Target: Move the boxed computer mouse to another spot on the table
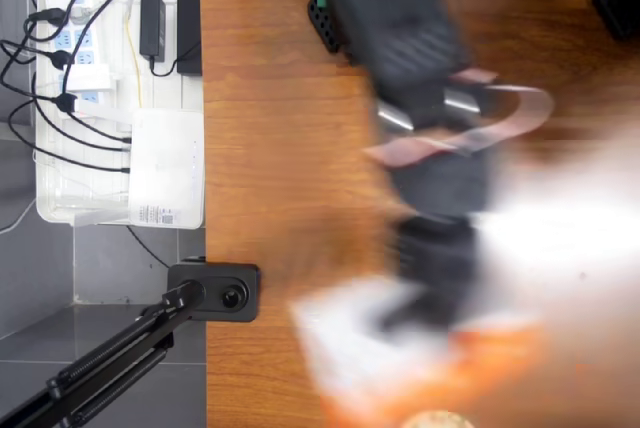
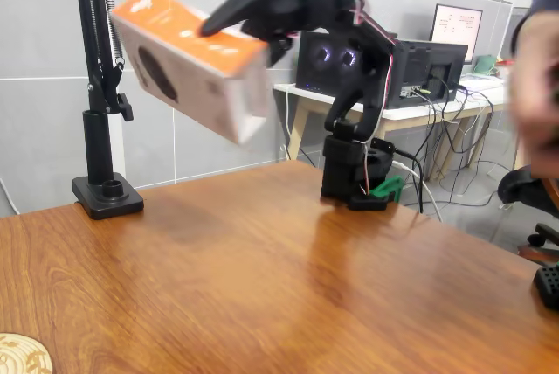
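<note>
Fixed view: the black gripper (image 2: pixel 253 38) has its jaws clamped on the boxed computer mouse (image 2: pixel 188 64), which hangs tilted in the air, well above the brown wood-grain surface (image 2: pixel 262 278). Overhead view: box (image 1: pixel 400 358) and arm are motion-blurred near the lower edge.

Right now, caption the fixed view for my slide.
Black gripper holds the boxed computer mouse tilted, high above the table.
</note>
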Robot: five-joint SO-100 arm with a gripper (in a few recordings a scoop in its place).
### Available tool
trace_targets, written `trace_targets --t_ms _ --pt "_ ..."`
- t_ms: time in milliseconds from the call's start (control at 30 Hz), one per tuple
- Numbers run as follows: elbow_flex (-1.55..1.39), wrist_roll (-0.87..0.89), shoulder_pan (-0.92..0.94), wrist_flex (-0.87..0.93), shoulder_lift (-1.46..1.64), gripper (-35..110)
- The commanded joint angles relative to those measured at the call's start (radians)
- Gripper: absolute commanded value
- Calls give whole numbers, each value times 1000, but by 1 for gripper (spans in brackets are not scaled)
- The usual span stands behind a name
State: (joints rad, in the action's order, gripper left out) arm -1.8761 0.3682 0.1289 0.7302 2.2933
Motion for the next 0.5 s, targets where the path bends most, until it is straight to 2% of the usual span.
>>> trace_targets --t_ms 0,133,300,467 --pt "-235 -34 242 87 126 0" --pt "-393 0 308 60 97 0" --pt "-428 14 310 8 -126 0" --pt "-247 43 284 163 -362 0"
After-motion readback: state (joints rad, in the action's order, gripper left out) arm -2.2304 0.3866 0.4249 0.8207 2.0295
